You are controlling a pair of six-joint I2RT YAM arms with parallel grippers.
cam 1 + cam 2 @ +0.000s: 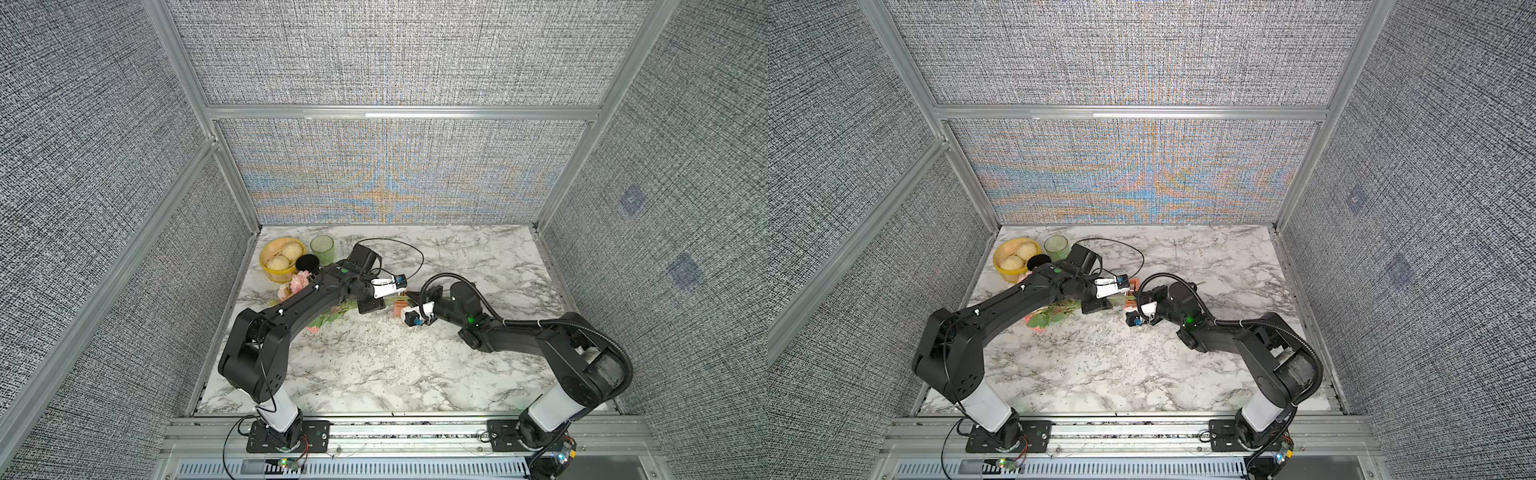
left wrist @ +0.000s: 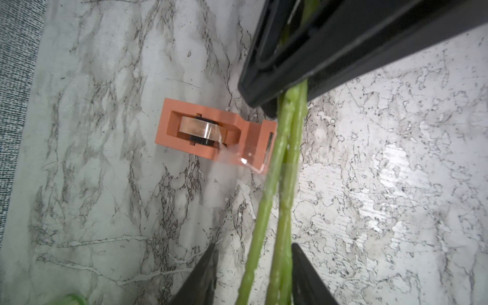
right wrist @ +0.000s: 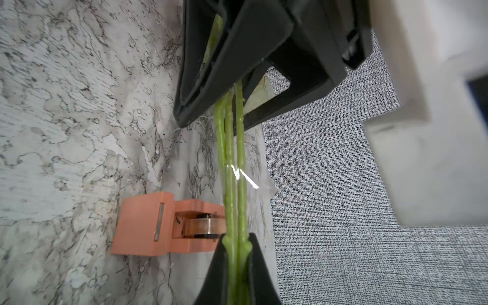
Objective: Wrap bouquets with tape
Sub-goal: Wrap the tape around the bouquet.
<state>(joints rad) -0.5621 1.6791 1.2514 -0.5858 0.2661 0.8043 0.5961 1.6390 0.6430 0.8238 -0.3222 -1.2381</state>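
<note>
Right gripper (image 3: 237,239) clamps bouquet stems (image 3: 230,148); left gripper (image 2: 254,250) stands slack around them, beside tape dispenser (image 2: 169,124); bare marble tabletop (image 1: 374,365) extends frontward.

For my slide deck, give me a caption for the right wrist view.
Right gripper fingers shut on bouquet stems, clear tape across them, orange dispenser beside.

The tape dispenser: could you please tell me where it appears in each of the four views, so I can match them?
In a top view: tape dispenser just below picture centre, mostly hidden.
In a top view: same spot.
Left wrist: left of centre.
Right wrist: lower left.
Shared landmark: bouquet stems running past it.
</note>
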